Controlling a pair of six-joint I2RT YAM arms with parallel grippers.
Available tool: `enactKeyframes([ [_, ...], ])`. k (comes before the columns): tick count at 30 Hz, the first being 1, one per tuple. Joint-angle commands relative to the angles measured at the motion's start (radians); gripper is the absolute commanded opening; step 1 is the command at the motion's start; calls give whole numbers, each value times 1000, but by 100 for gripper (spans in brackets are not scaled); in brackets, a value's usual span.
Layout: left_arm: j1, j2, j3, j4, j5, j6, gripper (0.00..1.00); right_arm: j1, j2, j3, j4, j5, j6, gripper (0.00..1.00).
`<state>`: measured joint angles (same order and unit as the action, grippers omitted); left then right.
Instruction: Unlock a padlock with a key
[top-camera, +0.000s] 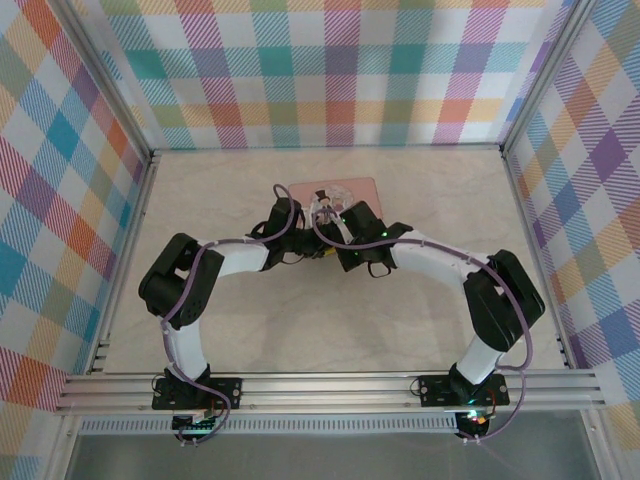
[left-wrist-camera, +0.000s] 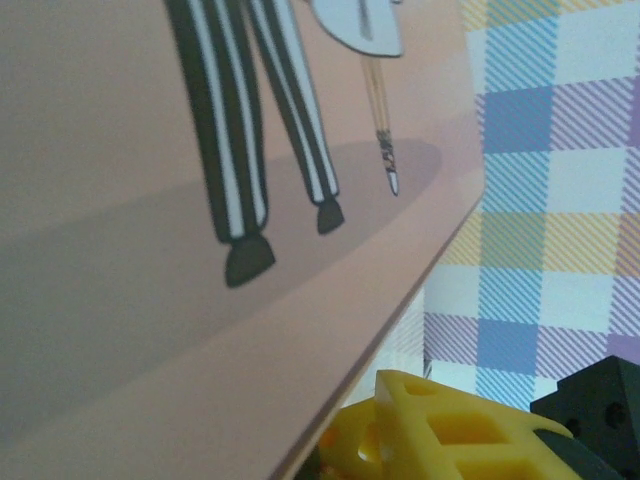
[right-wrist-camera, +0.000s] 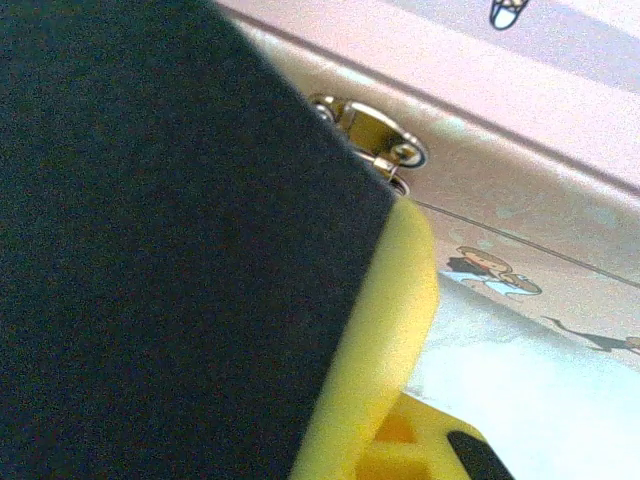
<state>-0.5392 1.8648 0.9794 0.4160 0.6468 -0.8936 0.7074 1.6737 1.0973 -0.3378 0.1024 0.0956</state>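
From above, a pale marbled worktop (top-camera: 250, 330) lies between plaid walls (top-camera: 60, 200), with a pink tin (top-camera: 362, 188) at mid-back. In the left wrist view, the left fingers (left-wrist-camera: 450, 430) sit just beside the tin's edge, and their spread cannot be told. In the right wrist view, the right fingers (right-wrist-camera: 385, 320) are together near a small silvery piece, seemingly the clasp (right-wrist-camera: 372, 128), on the tin's side.

Padlock (right-wrist-camera: 372, 135): can't be made out; just the tin's tiny shiny silvery-metal clasp with small round ends is visible in the right wrist view. It sits tight against the pink tin's (right-wrist-camera: 560, 200) front wall, just above the lid seam, and is partly hidden. Locked or open: can't tell.
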Motion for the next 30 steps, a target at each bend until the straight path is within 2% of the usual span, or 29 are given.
enactKeyframes([
  [1, 5, -41, -48, -1, -30, -13, 37, 2, 32, -42, 38, -107, 33, 0],
  [17, 22, -187, -161, -214, -198, 98, 46, -13, 86, -70, 31, -188, 8, 0],
  [27, 93, -347, -182, -293, -293, 145, 51, -13, 108, -55, -5, -211, -98, 0],
  [30, 112, -365, -178, -290, -286, 147, 53, -13, 96, -54, 6, -201, -108, 0],
])
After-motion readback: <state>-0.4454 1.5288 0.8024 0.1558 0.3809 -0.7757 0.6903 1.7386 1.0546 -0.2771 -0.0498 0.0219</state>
